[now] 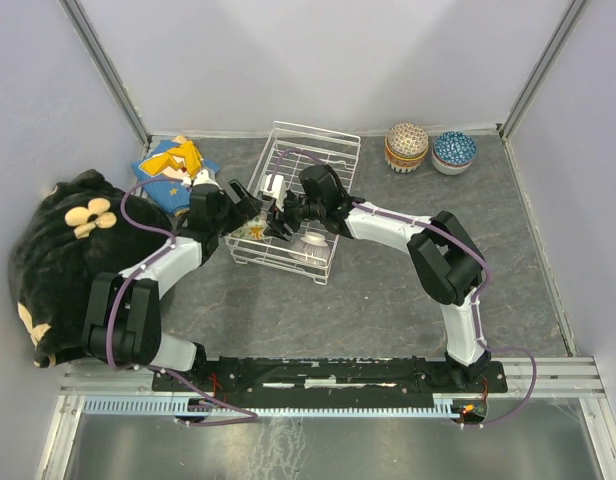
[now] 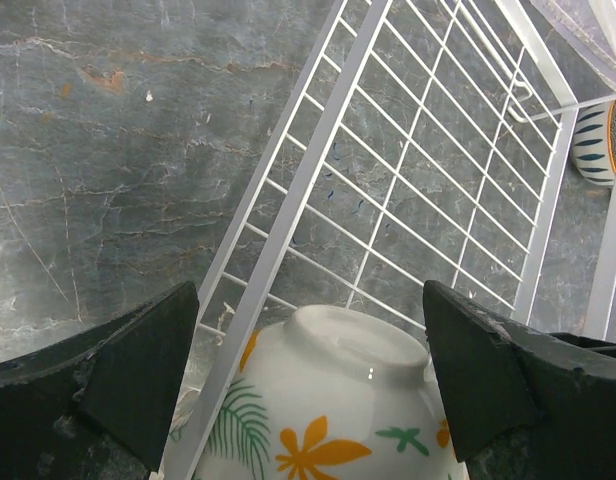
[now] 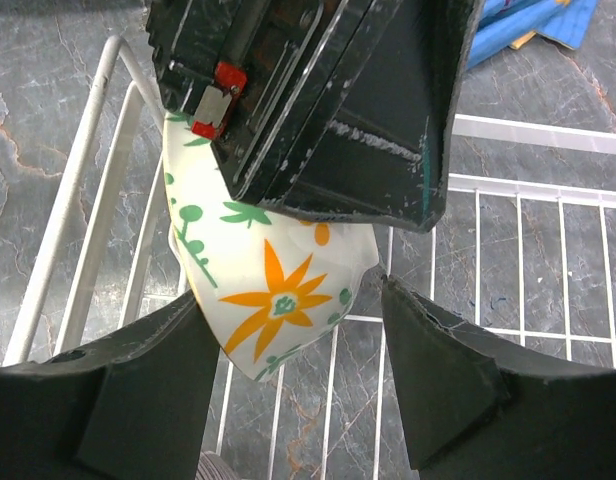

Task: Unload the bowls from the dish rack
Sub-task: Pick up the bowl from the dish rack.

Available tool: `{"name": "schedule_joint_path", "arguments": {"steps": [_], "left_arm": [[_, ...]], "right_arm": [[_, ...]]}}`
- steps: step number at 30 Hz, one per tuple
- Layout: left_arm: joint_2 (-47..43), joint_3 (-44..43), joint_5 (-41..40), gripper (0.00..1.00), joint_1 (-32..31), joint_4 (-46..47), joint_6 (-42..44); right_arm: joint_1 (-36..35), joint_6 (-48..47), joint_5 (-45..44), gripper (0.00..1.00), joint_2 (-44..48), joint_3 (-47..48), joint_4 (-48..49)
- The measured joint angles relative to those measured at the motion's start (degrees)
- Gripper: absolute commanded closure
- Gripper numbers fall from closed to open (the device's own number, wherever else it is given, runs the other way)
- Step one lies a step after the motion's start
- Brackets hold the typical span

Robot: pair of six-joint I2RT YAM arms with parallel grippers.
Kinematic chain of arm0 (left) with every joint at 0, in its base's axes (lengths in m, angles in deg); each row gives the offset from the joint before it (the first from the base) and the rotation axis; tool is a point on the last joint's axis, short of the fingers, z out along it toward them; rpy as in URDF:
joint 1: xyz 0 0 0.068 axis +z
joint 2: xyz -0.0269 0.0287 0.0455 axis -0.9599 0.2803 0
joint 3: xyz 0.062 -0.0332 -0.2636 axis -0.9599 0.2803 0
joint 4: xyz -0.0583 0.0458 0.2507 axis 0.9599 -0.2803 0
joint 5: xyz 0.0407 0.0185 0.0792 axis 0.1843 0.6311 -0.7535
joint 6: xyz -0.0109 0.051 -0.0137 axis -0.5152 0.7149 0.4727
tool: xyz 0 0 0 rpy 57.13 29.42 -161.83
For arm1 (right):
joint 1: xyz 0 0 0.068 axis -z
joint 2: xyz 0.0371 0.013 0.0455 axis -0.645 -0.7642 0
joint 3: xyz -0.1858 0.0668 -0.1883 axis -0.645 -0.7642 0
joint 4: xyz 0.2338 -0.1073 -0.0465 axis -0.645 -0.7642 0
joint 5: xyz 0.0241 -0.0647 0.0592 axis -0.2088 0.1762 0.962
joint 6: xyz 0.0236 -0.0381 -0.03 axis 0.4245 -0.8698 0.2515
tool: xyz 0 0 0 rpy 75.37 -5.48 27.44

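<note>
The white wire dish rack [image 1: 313, 150] stands mid-table. A white bowl with orange flowers [image 1: 255, 231] lies upturned at its near left corner. My left gripper [image 1: 250, 213] is open, with its jaws on either side of that bowl [image 2: 328, 410], and the rack's rim wire [image 2: 288, 220] crosses in front of it. My right gripper [image 1: 285, 218] is open, and the same bowl [image 3: 268, 290] reaches down between its fingers, against the left one. A second pale bowl [image 1: 313, 239] lies in the rack under the right wrist. Two bowls, one orange-dotted [image 1: 406, 146] and one blue [image 1: 454, 151], stand on the table at the back right.
A large black plush toy [image 1: 63, 260] and a blue and yellow soft item [image 1: 173, 165] lie at the left. The left gripper's body [image 3: 318, 90] hangs close above the right gripper. A dark-striped bowl [image 2: 596, 140] shows beyond the rack's far side. Grey walls enclose the table.
</note>
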Motion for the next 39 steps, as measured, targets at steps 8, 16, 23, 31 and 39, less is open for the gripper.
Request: {"name": "schedule_joint_path", "arguments": {"steps": [8, 16, 23, 31, 39], "left_arm": [[2.1, -1.7, 0.0, 0.01, 0.0, 1.0, 0.0], [3.0, -2.5, 0.0, 0.01, 0.0, 1.7, 0.0], [3.9, -3.3, 0.2, 0.01, 0.0, 2.1, 0.0], [4.9, -3.8, 1.5, 0.01, 0.3, 3.5, 0.0], [5.0, -3.6, 2.1, 0.01, 0.3, 4.0, 0.0]], "right_arm": [[0.3, 1.4, -2.3, 0.3, 0.0, -2.2, 3.0], [0.7, 2.9, -3.9, 0.31, 0.1, -2.6, 4.6], [1.0, 4.0, -4.9, 0.33, 0.1, -2.6, 5.5], [1.1, 5.3, -5.8, 0.34, 0.9, -3.1, 7.0], [1.1, 6.4, -7.7, 0.34, 2.8, -6.4, 8.9]]}}
